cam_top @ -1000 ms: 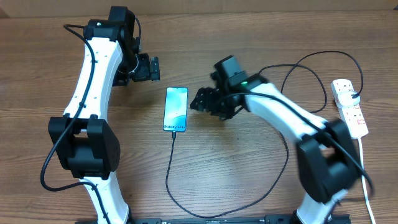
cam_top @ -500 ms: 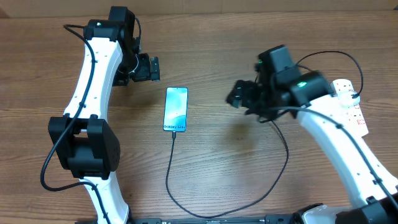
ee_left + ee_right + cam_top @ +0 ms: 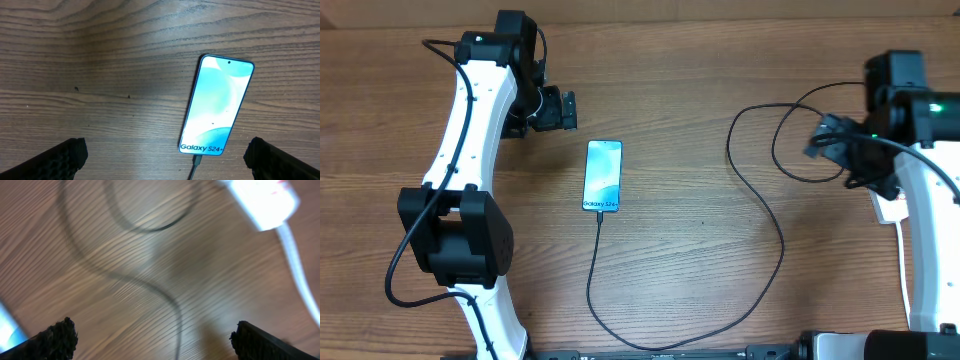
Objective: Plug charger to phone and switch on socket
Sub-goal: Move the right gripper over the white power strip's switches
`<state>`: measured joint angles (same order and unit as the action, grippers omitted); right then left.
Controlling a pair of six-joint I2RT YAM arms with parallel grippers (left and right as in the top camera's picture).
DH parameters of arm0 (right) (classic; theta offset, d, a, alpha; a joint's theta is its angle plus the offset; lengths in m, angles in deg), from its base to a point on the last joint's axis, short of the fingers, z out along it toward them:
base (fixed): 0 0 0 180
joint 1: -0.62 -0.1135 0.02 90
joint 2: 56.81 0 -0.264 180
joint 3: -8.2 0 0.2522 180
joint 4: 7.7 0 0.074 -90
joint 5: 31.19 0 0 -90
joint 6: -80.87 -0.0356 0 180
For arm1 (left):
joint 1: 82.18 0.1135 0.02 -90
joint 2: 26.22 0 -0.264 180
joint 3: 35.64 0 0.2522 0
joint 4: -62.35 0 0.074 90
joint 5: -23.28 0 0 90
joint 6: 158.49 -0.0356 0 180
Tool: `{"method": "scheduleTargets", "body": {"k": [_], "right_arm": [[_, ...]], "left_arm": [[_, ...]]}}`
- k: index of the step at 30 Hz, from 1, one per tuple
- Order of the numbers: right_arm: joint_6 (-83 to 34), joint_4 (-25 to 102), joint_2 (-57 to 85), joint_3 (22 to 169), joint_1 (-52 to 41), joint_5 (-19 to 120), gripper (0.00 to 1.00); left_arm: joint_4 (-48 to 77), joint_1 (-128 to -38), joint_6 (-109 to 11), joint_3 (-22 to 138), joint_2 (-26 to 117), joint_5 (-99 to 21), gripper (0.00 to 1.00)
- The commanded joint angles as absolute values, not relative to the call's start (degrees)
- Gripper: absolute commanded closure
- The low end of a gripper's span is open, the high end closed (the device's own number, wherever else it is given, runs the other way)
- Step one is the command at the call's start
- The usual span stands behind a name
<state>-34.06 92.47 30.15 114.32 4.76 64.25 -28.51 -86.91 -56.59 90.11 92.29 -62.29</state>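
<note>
The phone (image 3: pixel 603 175) lies flat mid-table with its teal screen lit; in the left wrist view (image 3: pixel 217 104) it reads "Galaxy S24+". The charger's black cable (image 3: pixel 760 205) runs from the plug tip (image 3: pixel 196 161), seated in the phone's near end, round the front and up in loops to the right. My left gripper (image 3: pixel 563 109) is open and empty, hovering left of and behind the phone. My right gripper (image 3: pixel 828 135) is open and empty above the cable loops, beside the socket (image 3: pixel 890 208), which my arm mostly hides. The right wrist view shows the socket's end (image 3: pixel 260 200), blurred.
The socket's white cord (image 3: pixel 901 260) runs toward the front right edge; it also shows in the right wrist view (image 3: pixel 300 265). The left arm (image 3: pixel 465 130) stands along the left side. The right arm (image 3: pixel 925 220) covers the far right.
My right gripper has swung from beside the phone far to the right, over the cable loops to the socket. The left arm, the phone and the cable have not moved.
</note>
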Motion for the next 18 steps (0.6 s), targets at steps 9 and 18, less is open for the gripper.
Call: {"method": "scheduleTargets", "body": {"k": [9,18], "right_arm": [[-30.06,92.3,30.02,115.24,10.97,67.79,0.0],[-30.06,92.28,30.02,115.24,10.97,67.79,0.0]], "left_arm": [[-28.48,-86.65,-56.04,90.35,91.42,-62.66,0.0],[-28.48,-86.65,-56.04,90.35,91.42,-62.66,0.0]]}}
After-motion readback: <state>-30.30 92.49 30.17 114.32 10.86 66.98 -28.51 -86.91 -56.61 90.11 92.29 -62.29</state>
